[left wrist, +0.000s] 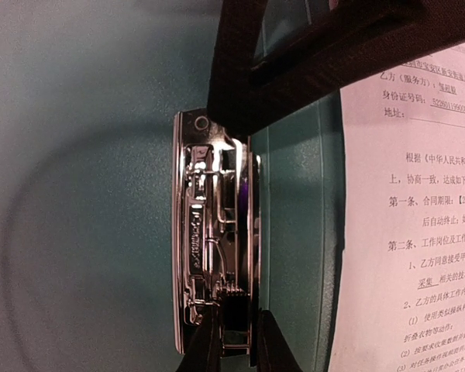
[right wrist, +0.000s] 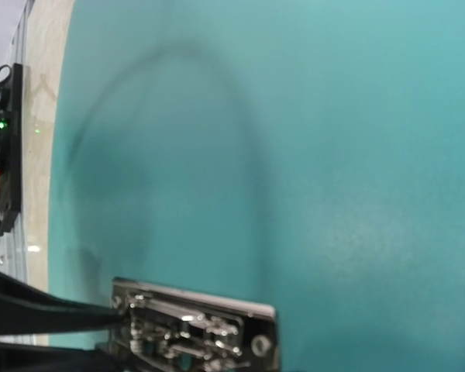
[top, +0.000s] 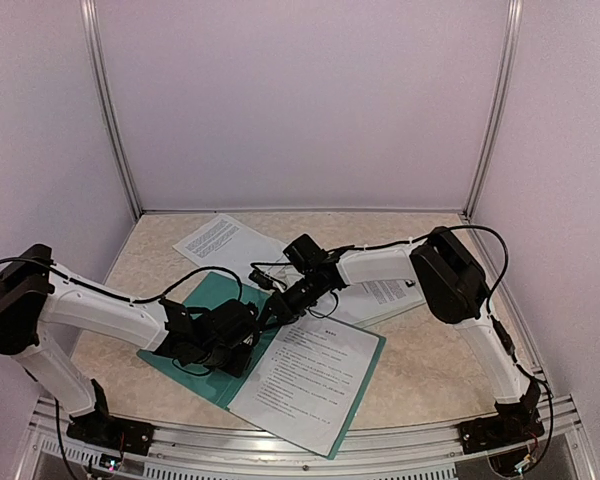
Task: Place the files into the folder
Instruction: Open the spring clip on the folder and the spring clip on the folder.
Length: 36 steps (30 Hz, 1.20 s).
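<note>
I've got the left claw (left wrist: 236, 345) clamped on the clip's (left wrist: 209, 232) near end in the open folder (left wrist: 77, 194), near-centre on the worktop (top: 420, 360), with the files (top: 315, 375) just right of it and the right claw (top: 272, 308) at the far end, its grip unreadable.

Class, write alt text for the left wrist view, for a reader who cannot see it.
A silver metal clip on the teal folder fills the centre, the left claw pinching its lower end and a black part of the other arm overlapping its upper end. A white sheet of printed text lies on the folder at the right.
</note>
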Tool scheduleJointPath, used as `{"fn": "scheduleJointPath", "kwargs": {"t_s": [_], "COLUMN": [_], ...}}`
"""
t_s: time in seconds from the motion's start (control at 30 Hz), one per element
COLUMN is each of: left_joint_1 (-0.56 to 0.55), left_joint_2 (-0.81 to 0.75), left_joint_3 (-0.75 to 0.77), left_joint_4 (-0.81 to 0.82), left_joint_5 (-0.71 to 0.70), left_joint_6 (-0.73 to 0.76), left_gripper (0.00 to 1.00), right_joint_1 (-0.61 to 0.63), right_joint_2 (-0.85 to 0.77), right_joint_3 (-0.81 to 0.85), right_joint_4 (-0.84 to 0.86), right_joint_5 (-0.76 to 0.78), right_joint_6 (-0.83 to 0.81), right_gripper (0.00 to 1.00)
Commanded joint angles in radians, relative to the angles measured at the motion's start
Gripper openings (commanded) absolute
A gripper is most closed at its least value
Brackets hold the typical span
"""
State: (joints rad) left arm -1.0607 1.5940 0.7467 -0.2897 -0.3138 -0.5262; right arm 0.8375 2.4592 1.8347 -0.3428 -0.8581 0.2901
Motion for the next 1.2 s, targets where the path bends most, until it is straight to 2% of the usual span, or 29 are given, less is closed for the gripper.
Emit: {"fn": "scheduleJointPath", "kwargs": {"t_s": [0.0,0.47,0.67,1.17], "left_joint_1": [-0.003,-0.018,-0.026,-0.029], "left_joint_2": [0.005,0.011,0.014,0.013], "left_joint_3": [-0.014,-0.010,-0.007,-0.012], "left_joint_4": [-0.020,-0.029,-0.037,-0.026], "left_joint_5": [0.023,0.012,0.005,0.018], "left_joint_6": [-0.001,-0.006,-0.010,-0.004], "left_gripper": [0.06,0.06,0.05,0.03], "right_joint_1": [0.011,-0.002,-0.004,-0.004], "right_joint_2": [0.053,0.077,0.086,0.134], "right_joint_3": [0.001,-0.004,-0.006,0.001], "right_joint_4": [-0.034,-0.071,-0.107,-0.162], "right_joint_5": [0.047,0.129,0.196,0.312], "right_joint_6": [0.005,0.016,0.003,-0.040], "right_gripper": [0.21,0.09,0.00,0.00]}}
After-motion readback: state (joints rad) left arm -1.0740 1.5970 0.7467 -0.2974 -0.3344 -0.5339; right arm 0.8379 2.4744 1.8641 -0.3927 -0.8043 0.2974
